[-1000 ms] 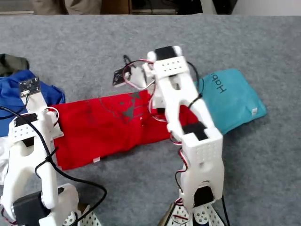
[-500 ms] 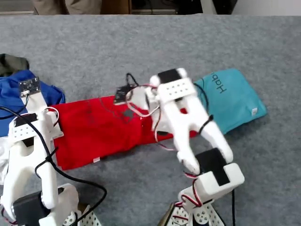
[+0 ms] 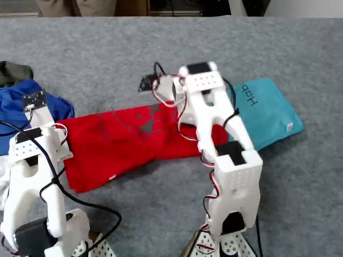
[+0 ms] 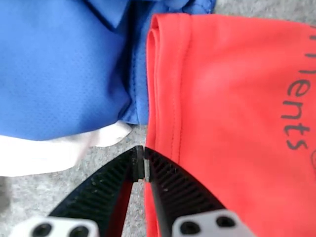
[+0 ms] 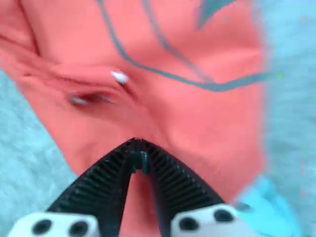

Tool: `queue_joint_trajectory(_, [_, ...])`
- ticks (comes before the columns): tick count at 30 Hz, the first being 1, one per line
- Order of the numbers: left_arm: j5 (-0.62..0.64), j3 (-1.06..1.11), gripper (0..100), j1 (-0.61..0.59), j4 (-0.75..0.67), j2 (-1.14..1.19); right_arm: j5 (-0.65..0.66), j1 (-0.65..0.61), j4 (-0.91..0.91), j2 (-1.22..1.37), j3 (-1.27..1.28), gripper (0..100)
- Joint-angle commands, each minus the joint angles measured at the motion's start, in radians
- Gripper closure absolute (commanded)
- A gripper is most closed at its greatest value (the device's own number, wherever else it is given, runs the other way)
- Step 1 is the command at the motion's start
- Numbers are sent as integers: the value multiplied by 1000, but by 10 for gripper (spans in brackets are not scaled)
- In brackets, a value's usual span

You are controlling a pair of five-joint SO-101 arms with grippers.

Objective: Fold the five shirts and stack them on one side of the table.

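A red shirt point(image 3: 128, 142) lies stretched across the middle of the grey table. My left arm point(image 3: 31, 155) stands at the shirt's left end. The left gripper point(image 4: 142, 159) is shut, its tips just at the hem of the red shirt point(image 4: 227, 98) beside a blue shirt point(image 4: 64, 64). My right arm point(image 3: 206, 101) hangs over the shirt's right end. There the right gripper point(image 5: 138, 154) is shut on puckered cloth of the red shirt point(image 5: 163, 103), near its grey print. A folded teal shirt point(image 3: 268, 115) lies to the right.
A crumpled blue shirt point(image 3: 16, 104) lies at the left edge, with white cloth point(image 4: 44, 153) under it and a dark green garment point(image 3: 13, 72) behind. The far half of the table point(image 3: 107, 48) is bare grey carpet.
The right arm dipped forward over the red shirt and has swung back up toward the far side, dragging the shirt's right part with it. The left arm has not moved.
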Motion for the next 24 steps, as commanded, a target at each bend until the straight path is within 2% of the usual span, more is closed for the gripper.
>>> queue_joint_trajectory(1, [3,-48,982,-9,11,-35,25,-5,106,-15,-140,986])
queue_joint_trajectory(11, [2,-101,982,-9,63,-36,40,114,219,-12,-151,986])
queue_joint_trajectory(15, [2,-126,982,-8,69,-36,40,116,75,51,-101,986])
queue_joint_trajectory(19, [2,-144,982,-8,71,-36,25,99,-101,223,-77,986])
queue_joint_trajectory(24, [0,-150,982,-9,71,-36,-44,88,55,234,-265,986])
